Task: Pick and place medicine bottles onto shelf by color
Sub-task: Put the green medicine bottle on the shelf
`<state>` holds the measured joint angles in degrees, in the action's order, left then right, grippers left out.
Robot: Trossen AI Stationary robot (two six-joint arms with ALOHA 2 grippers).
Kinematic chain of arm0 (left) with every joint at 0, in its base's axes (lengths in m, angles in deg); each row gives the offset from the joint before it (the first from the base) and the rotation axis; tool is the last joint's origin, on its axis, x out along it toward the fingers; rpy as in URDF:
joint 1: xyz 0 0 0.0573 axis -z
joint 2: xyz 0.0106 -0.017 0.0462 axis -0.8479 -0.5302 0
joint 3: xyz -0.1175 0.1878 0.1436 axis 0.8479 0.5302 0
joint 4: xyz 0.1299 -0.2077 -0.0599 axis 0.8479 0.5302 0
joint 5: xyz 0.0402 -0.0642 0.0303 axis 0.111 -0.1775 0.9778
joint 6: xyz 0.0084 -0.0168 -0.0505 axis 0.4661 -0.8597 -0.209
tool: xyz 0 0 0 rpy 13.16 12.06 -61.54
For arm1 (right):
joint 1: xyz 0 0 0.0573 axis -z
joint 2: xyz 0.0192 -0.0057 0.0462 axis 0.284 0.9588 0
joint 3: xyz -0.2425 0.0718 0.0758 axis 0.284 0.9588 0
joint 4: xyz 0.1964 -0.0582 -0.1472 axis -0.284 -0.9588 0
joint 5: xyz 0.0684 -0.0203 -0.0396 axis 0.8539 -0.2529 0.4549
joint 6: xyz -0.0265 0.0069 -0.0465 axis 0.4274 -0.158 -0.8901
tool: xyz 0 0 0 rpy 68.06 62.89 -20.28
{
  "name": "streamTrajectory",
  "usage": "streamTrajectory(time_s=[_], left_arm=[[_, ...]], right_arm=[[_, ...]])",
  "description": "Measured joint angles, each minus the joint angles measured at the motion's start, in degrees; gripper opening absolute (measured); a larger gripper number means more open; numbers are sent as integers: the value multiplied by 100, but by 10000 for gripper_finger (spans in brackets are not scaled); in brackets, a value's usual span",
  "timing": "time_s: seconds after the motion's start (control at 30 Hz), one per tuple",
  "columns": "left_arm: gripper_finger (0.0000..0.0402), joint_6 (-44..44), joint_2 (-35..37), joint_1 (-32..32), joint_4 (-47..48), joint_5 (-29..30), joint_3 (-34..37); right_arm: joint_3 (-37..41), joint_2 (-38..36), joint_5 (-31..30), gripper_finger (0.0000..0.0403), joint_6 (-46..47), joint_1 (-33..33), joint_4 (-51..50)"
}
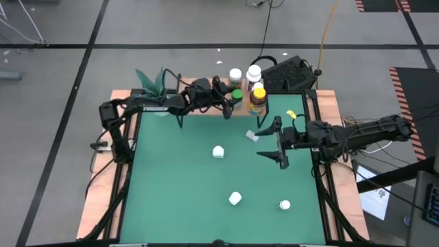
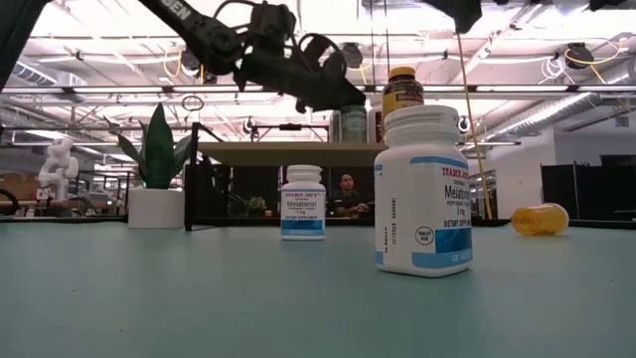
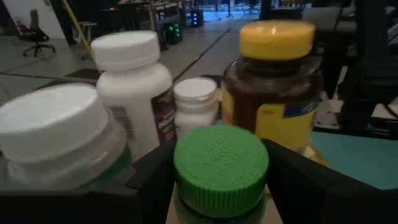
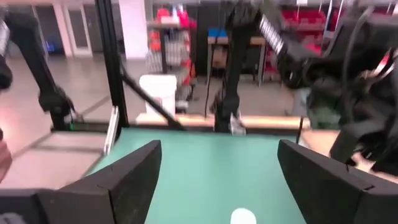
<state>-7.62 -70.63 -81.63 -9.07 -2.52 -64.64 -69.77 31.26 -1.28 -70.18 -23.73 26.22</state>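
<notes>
The left tool [image 1: 230,103] is at the shelf [image 1: 226,110] by the far edge of the table [image 1: 171,192], and its two fingers grasp a green-capped bottle [image 3: 221,171], one finger on each side of the cap. Just beside this bottle on the shelf stand an amber bottle with a yellow cap [image 1: 258,96] and three white-capped bottles [image 3: 130,93], all close together.

The right tool [image 1: 276,143] hangs above the right part of the table with its fingers spread wide, and it holds nothing. Near it, a white bottle [image 1: 251,135] lies on the table.

Three other white bottles are on the green surface: one [image 1: 218,151] near the middle, one [image 1: 235,199] nearer the front edge, and one [image 1: 285,204] toward the front right corner. An orange bottle [image 2: 540,220] lies on its side. A potted plant [image 1: 152,84] stands at the far left corner.
</notes>
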Motion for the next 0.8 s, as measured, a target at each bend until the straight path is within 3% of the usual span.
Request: streamTrajectory(time_s=[0.27, 0.8], left_arm=[[209, 226, 34, -164, 41, -48, 0], [257, 86, -38, -349, 19, -45, 2]], right_arm=[[0, -1, -33, 313, -68, 1, -210], [0, -1, -41, 313, -82, 1, -13]])
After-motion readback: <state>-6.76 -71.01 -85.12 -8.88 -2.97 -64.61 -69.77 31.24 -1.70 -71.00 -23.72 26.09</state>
